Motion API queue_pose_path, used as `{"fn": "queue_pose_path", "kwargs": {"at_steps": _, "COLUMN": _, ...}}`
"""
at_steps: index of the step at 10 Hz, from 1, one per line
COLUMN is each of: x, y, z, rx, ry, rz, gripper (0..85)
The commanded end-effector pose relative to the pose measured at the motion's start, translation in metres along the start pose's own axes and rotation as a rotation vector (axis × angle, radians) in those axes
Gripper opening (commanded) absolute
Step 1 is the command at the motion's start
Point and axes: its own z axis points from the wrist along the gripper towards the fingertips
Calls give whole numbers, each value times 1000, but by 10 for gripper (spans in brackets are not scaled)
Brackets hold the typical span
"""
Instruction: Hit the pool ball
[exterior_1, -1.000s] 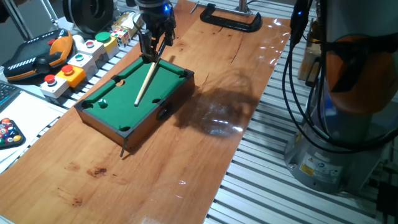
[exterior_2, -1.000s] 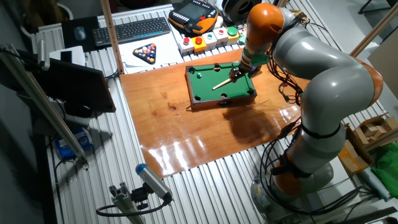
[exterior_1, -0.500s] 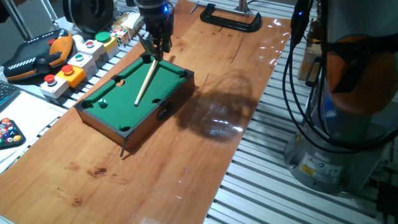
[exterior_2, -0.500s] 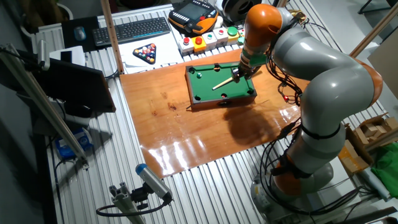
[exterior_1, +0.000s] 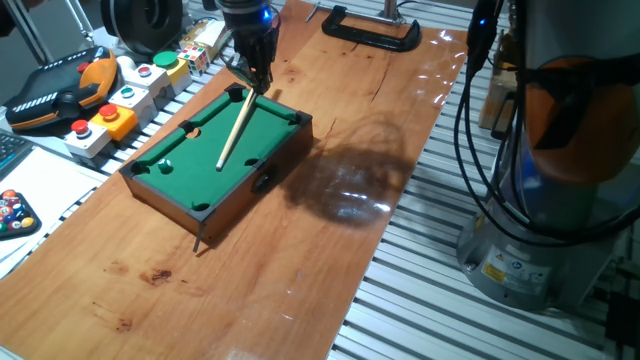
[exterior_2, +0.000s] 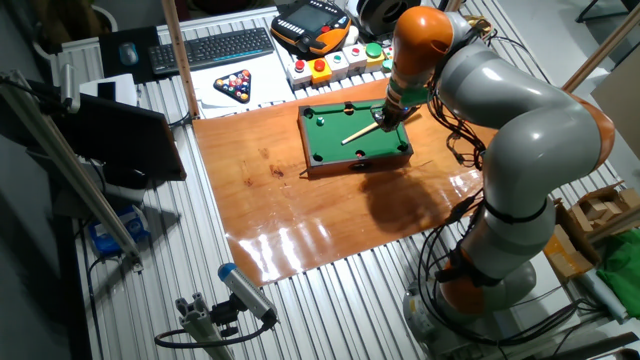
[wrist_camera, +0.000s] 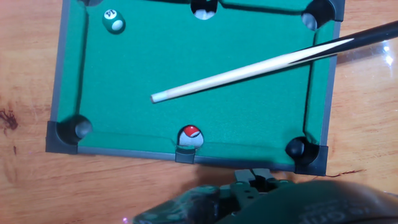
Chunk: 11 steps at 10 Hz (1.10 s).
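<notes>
Pool ball (wrist_camera: 114, 23), green and white with a number too blurred to read, sits on the green felt near one corner of the small pool table (exterior_1: 160, 192); from the fixed views it shows only as a pale speck. A red and white ball (wrist_camera: 191, 134) lies half sunk in a side pocket, and another pale ball (wrist_camera: 204, 12) in the opposite side pocket is cut off by the top edge. The cue (wrist_camera: 249, 70) lies slanted across the felt, its dark butt running out past the rail and off the picture. The gripper (exterior_1: 252, 82) hangs at the butt end of the cue, but whether its fingers are clamped on the stick cannot be made out. A dark blurred mass fills the bottom of the hand view.
</notes>
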Motion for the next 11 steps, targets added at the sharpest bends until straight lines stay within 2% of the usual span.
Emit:
{"fn": "queue_pose_path", "kwargs": {"at_steps": 1, "x": 0, "y": 0, "z": 0, "rx": 2, "ry": 0, "rz": 4, "gripper": 7}}
{"fn": "queue_pose_path", "kwargs": {"at_steps": 3, "x": -2, "y": 0, "z": 2, "rx": -2, "ry": 15, "rz": 27, "gripper": 7}}
{"fn": "queue_pose_path", "kwargs": {"at_steps": 4, "x": -3, "y": -2, "z": 4, "rx": -29, "ry": 29, "rz": 43, "gripper": 7}}
{"fn": "queue_pose_path", "kwargs": {"at_steps": 6, "x": -6, "y": -4, "z": 7, "rx": -37, "ry": 25, "rz": 52, "gripper": 10}}
{"fn": "queue_pose_path", "kwargs": {"at_steps": 8, "x": -10, "y": -4, "z": 11, "rx": -42, "ry": 17, "rz": 79, "gripper": 100}}
{"fn": "queue_pose_path", "kwargs": {"at_steps": 9, "x": -13, "y": -4, "z": 14, "rx": -49, "ry": 20, "rz": 92, "gripper": 113}}
{"fn": "queue_pose_path", "kwargs": {"at_steps": 10, "x": -16, "y": -4, "z": 17, "rx": -45, "ry": 43, "rz": 83, "gripper": 7}}
{"fn": "queue_pose_path", "kwargs": {"at_steps": 11, "x": -16, "y": -6, "z": 19, "rx": -55, "ry": 50, "rz": 128, "gripper": 7}}
